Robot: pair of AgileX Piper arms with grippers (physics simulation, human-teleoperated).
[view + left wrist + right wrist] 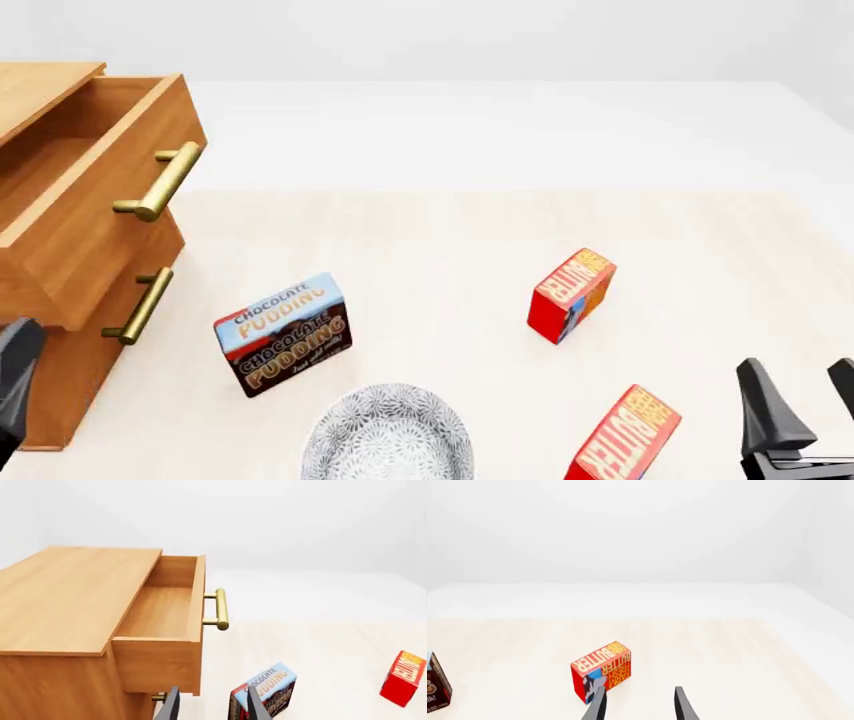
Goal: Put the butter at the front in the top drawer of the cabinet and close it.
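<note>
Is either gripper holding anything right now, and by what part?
Nothing is held. The left gripper and right gripper are both open, with only air between their fingers.

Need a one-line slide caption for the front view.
Top drawer open; two butter cartons, pudding box on table.

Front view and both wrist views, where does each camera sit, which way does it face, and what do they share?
Front view: high behind the arms, looking forward and down at the cabinet and table; the right gripper shows at the near right.
Left wrist view: behind the left gripper, facing the open top drawer; its fingers show.
Right wrist view: behind the right gripper, facing one butter carton; its fingers show.
Shared: the pudding box appears in all three.
</note>
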